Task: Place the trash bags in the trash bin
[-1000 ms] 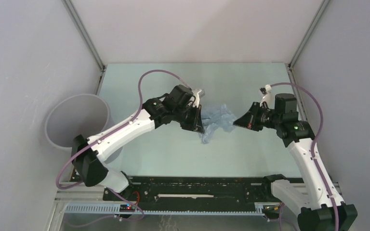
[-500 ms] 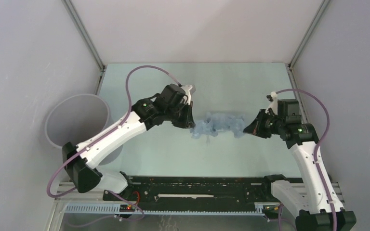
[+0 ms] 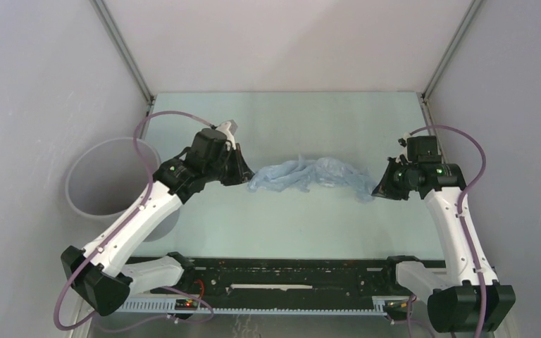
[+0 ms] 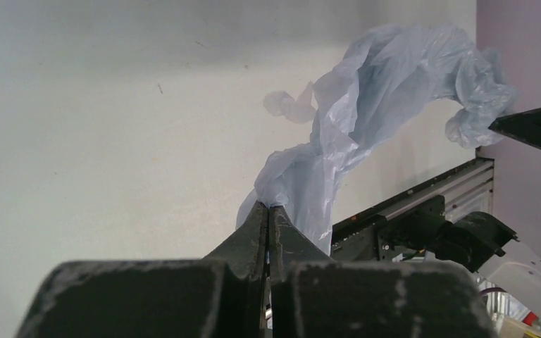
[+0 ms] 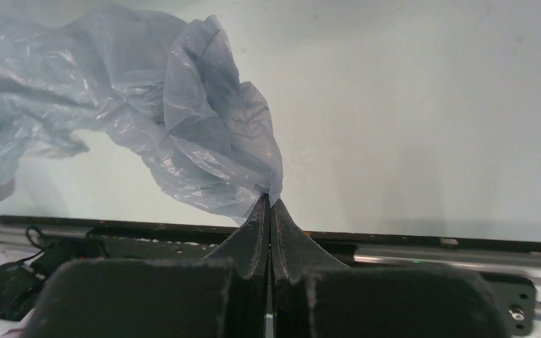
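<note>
The pale-blue trash bag (image 3: 310, 176) hangs crumpled and stretched between my two grippers above the table. My left gripper (image 3: 249, 177) is shut on its left end, and the film (image 4: 366, 105) bunches out from the pinched tips (image 4: 268, 206). On the other side my right gripper (image 3: 375, 190) is shut on the bag's right end, and the film (image 5: 176, 134) spreads up and left from its tips (image 5: 270, 199). The grey trash bin (image 3: 84, 204) stands at the far left of the top view, partly behind the left arm, a good way left of the bag.
A black rail (image 3: 289, 274) runs along the near table edge between the arm bases. Grey enclosure walls (image 3: 35, 105) close in on the left, right and back. The right arm's black link (image 4: 535, 127) shows at the right edge of the left wrist view.
Both grippers have moved apart, the left well to the left toward the bin and the right slightly right. The bag has been pulled out from a clump into a long strip.
</note>
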Available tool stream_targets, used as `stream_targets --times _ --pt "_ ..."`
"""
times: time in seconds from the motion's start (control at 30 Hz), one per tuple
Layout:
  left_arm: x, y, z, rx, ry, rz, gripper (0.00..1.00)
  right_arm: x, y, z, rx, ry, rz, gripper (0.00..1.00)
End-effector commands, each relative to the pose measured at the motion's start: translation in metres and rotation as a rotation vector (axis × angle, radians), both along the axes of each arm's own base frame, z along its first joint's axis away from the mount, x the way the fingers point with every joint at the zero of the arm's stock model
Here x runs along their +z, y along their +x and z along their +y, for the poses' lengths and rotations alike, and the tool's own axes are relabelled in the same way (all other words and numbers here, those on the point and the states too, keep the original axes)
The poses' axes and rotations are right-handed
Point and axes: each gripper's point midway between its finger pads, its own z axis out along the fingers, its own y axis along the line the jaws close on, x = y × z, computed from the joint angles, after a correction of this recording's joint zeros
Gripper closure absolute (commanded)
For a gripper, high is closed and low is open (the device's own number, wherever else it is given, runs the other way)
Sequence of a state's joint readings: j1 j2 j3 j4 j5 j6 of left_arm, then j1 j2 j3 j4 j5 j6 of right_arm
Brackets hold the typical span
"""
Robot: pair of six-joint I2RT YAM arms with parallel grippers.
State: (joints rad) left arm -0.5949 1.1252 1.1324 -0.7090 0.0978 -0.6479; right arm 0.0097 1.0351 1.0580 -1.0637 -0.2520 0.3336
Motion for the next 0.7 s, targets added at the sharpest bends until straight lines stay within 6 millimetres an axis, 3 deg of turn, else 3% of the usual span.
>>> stream_targets --times 0.0,0.1,0.2,0.23,0.27,0.33,0.53,0.6,0.67 --pt "0.013 0.002 -0.001 0.007 -0.066 -0.032 1.00 0.001 0.003 -0.023 -0.026 -0.131 -0.011 0.97" --pt "0.014 0.002 -0.001 0.017 -0.125 -0.003 1.00 0.001 0.008 -0.030 -0.035 -0.169 -0.017 0.95" --pt "0.011 0.001 -0.009 -0.003 -0.196 0.018 1.00 0.009 0.014 -0.023 -0.010 -0.133 -0.036 0.77" --pt "0.012 0.002 -0.011 -0.005 -0.211 0.014 1.00 0.013 0.014 -0.018 0.004 -0.114 -0.043 0.65" --pt "0.012 0.004 -0.013 -0.001 -0.220 0.018 1.00 0.016 0.015 -0.013 0.012 -0.102 -0.052 0.46" --pt "0.017 0.006 -0.018 -0.007 -0.249 0.018 1.00 0.021 0.015 -0.005 0.008 -0.069 -0.071 0.25" --pt "0.042 0.010 -0.045 -0.044 -0.403 0.039 1.00 0.064 0.016 0.028 0.113 0.027 -0.247 0.11" --pt "0.047 0.007 -0.055 -0.053 -0.452 0.061 1.00 0.081 0.014 0.054 0.207 0.070 -0.311 0.09" --pt "0.050 0.004 -0.065 -0.076 -0.479 0.071 1.00 0.097 0.006 0.092 0.314 0.177 -0.339 0.08"
